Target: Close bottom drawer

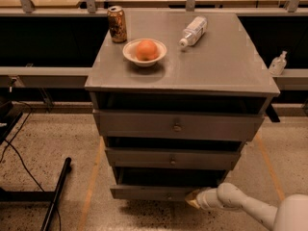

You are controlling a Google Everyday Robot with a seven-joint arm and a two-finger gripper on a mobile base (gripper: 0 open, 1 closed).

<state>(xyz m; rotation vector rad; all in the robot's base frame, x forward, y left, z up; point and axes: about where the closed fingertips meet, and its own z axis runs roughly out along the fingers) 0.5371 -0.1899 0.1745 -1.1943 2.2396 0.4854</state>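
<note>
The bottom drawer is the lowest of three grey drawers in the cabinet, with a low flat front; it stands pulled out, with a dark gap above its front. My gripper reaches in from the lower right on a white arm, and its tip is against the lower edge of the bottom drawer's front, right of its centre. The middle drawer and the top drawer above also stand slightly out.
On the cabinet top are a can, a white bowl holding an orange fruit, and a lying plastic bottle. A black bar and cable lie on the floor at left. A dispenser bottle stands on a shelf at right.
</note>
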